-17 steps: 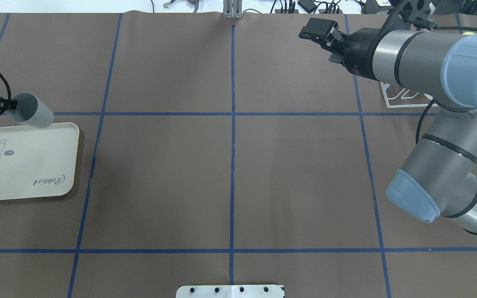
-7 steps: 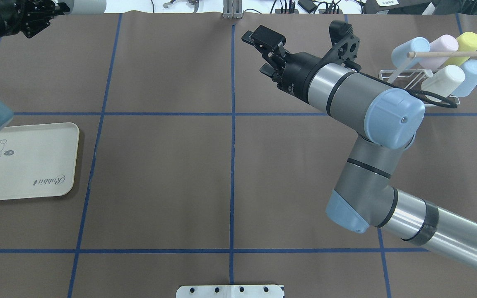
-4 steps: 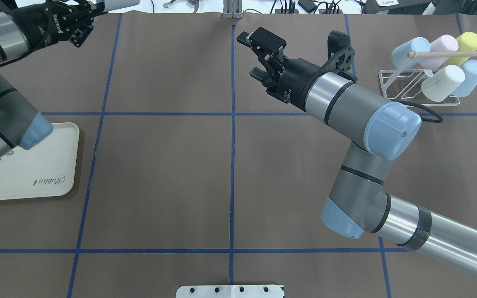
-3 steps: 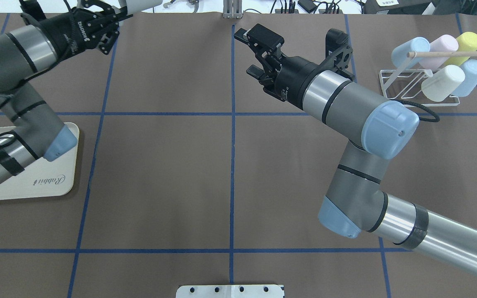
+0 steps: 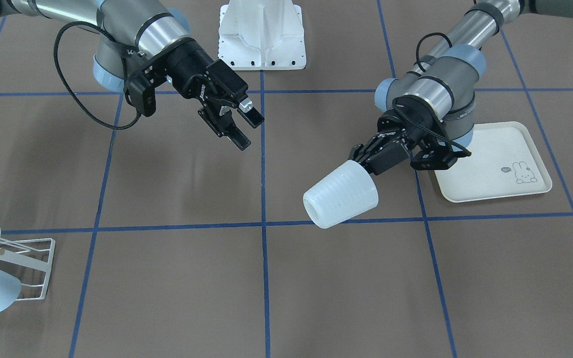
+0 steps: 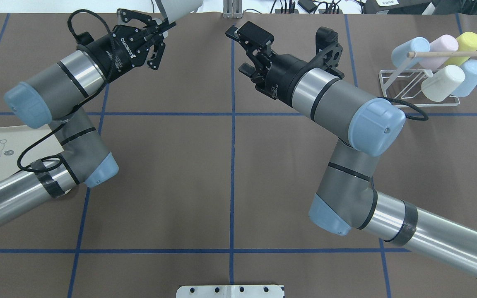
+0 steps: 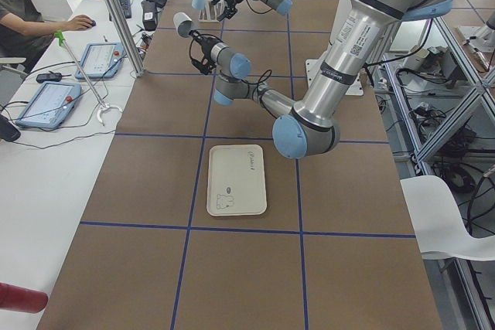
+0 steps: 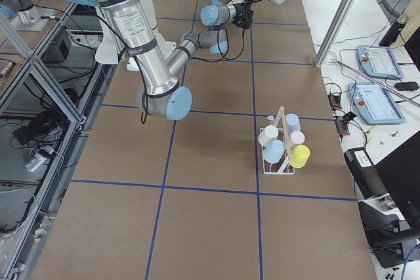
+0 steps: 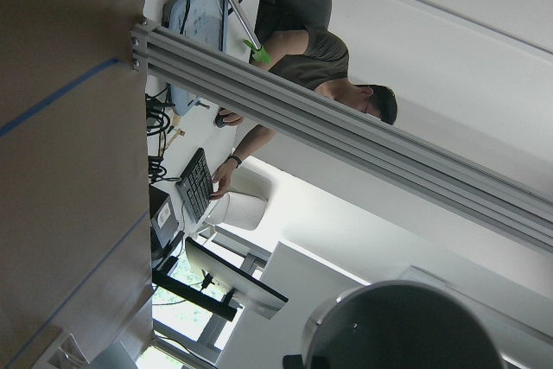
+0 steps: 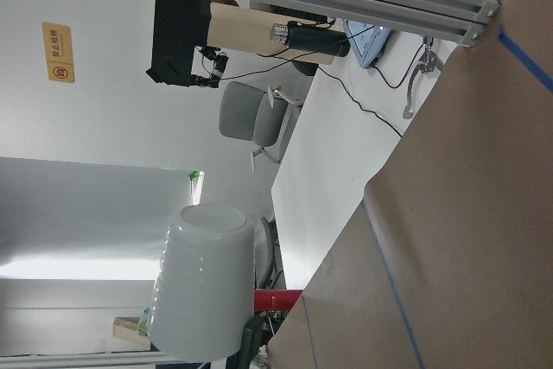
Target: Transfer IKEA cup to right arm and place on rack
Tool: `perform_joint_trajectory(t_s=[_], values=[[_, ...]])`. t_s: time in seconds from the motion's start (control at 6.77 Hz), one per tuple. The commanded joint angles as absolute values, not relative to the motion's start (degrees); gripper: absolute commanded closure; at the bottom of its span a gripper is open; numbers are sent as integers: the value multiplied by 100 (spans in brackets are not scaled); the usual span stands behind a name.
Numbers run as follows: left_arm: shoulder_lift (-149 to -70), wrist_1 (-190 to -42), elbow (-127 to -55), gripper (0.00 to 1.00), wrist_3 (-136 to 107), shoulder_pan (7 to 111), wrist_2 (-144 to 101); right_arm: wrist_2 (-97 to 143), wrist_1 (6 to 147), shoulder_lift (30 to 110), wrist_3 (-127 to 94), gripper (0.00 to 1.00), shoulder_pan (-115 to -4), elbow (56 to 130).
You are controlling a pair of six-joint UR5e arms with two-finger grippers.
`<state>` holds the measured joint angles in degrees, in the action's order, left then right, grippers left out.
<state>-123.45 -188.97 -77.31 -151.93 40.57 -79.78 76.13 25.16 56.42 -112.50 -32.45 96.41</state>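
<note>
Left tool (image 5: pixel 362 160) has swung its gripped ribbed white plastic cup (image 5: pixel 340 200) toward centre; right tool (image 5: pixel 249 132) gapes wide

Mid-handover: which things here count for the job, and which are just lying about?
In the job: cup, held by left gripper; right gripper, open, apart from it; rack.
Lying about: rabbit tray; pastel cups already on the rack; white base plate.
</note>
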Motion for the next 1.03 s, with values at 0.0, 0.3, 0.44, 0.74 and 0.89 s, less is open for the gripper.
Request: perform_joint_trajectory(t_s=[0.0, 0.3, 0.44, 0.74, 0.89], values=[[-12524, -19341, -7437, 100, -15451, 3597, -7404, 7603, 2514, 5493, -11259, 0, -3243, 9483], [-12577, -19415, -7348, 100, -15460, 3472, -7356, 7594, 2505, 5484, -11259, 0, -3252, 9483], [-12621, -19415, -7365, 100, -15451, 3393, -7356, 7542, 2505, 5493, -11259, 0, -3261, 9475], [-12621, -19441, -7383, 100, -15381, 3270, -7365, 7392, 2505, 5493, -11250, 0, -3270, 9387], [-12621, -19546, -7392, 100, -15381, 3261, -7365, 7383, 2505, 5493, -11250, 0, -3278, 9378]])
